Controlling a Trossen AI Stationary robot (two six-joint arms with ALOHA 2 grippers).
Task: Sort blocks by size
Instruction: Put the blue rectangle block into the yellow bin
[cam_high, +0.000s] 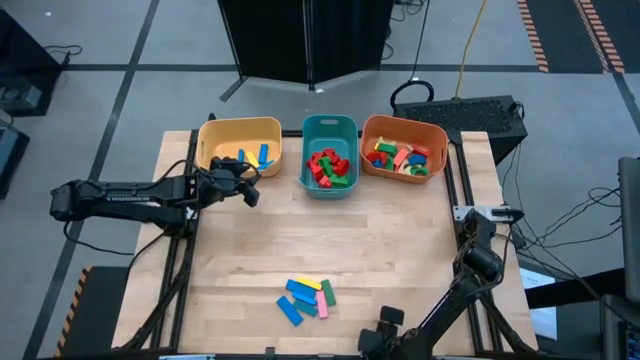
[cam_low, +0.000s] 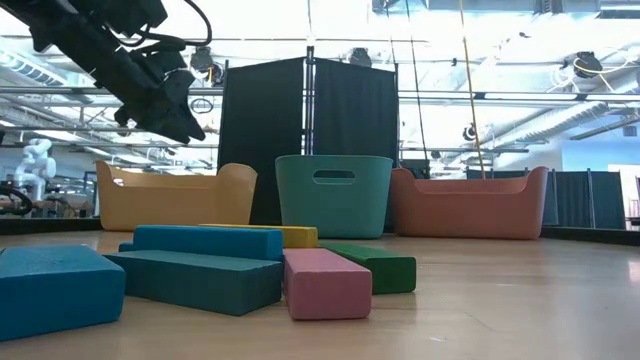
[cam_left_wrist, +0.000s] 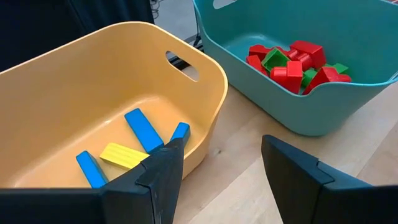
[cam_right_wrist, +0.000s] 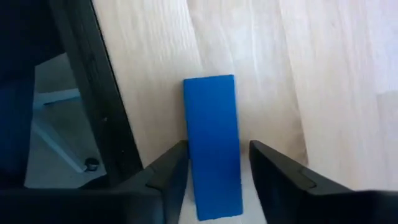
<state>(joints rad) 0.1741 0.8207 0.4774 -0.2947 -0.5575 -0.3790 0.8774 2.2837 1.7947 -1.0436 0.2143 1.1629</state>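
Above the wooden table (cam_high: 400, 250), left pincer (cam_left_wrist: 221, 165) half open, empty.

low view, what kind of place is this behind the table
Probably a robotics lab or workshop hall: black curtain panels stand behind the bins, bare ceiling beams and ducts run overhead, and a white robot figure stands far left.

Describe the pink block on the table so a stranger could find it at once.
Start from the three bins along the table's far edge, then look to the near edge, where a small cluster of loose blocks lies. The pink block sits between the blue bars and a green one, the only pink piece there.
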